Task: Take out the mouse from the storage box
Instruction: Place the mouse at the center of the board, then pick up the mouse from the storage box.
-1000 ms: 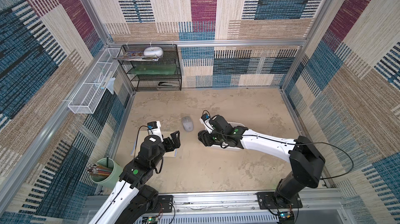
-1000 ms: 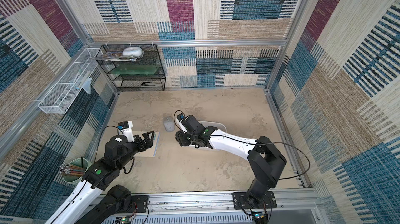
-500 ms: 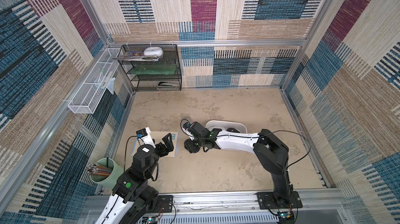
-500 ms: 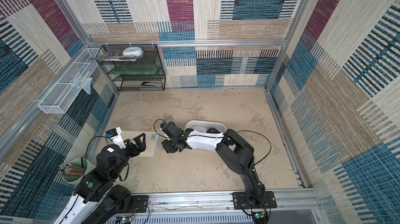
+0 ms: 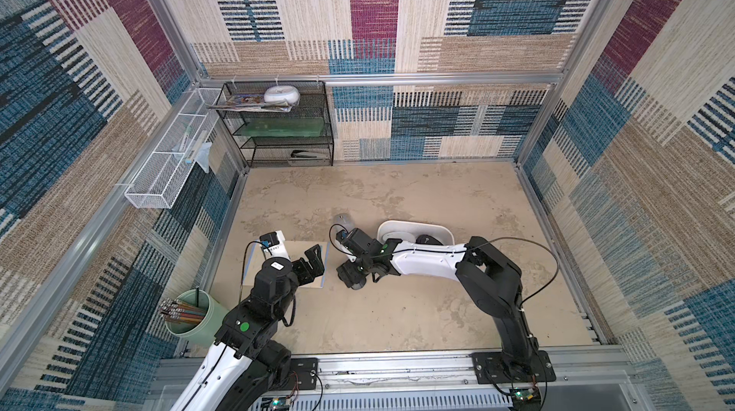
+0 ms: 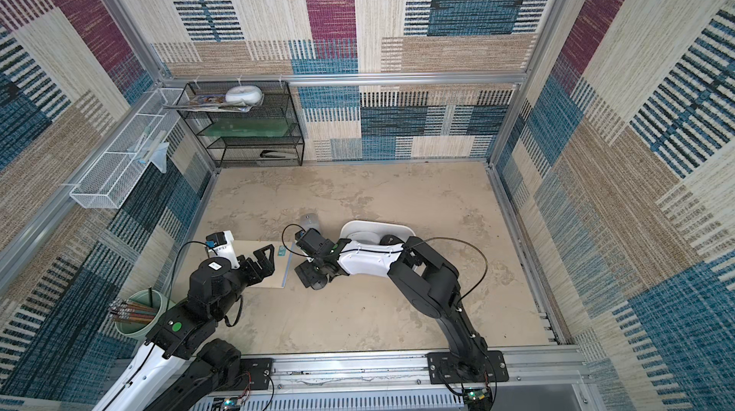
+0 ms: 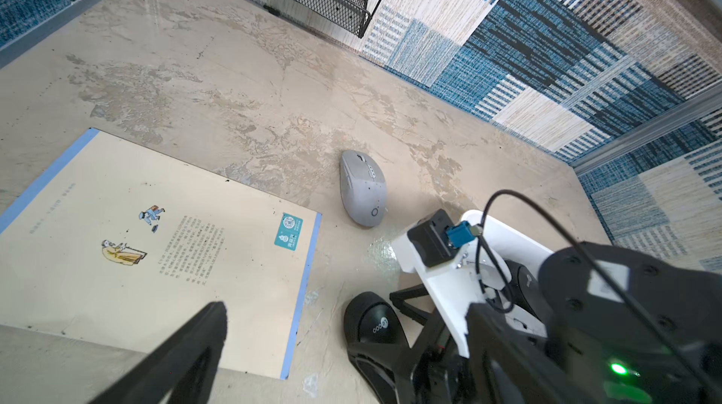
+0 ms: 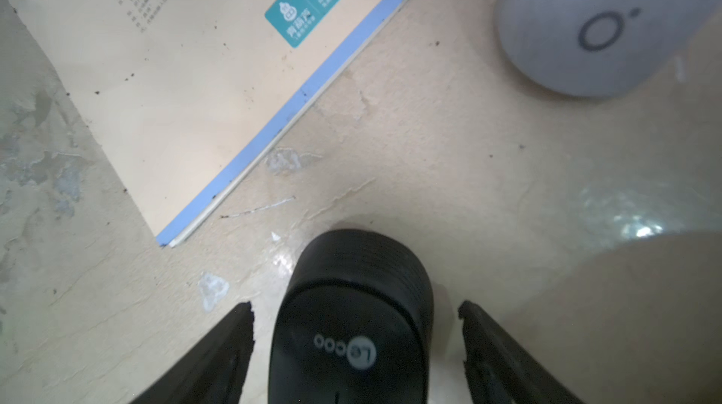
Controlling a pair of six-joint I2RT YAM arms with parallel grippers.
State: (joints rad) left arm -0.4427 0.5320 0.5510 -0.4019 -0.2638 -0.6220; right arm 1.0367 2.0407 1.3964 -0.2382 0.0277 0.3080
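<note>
Both top views look steeply down from high at the front, over the whole floor (image 5: 397, 198). The left wrist view looks slantwise from low; the right wrist view is very near the floor. These two share the black mouse (image 8: 351, 327) at bottom centre, the grey mouse (image 7: 361, 191) and the book (image 7: 156, 245) corner.

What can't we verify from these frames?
- Storage box contents: both top views, right arm covers most; dark object inside unidentifiable.
- Black mouse: part cut off by right wrist view's edge; indistinguishable from right gripper in top views.
- Grey mouse: partly hidden by right arm in top views.
- Left gripper: left wrist view shows both fingers only in part.
</note>
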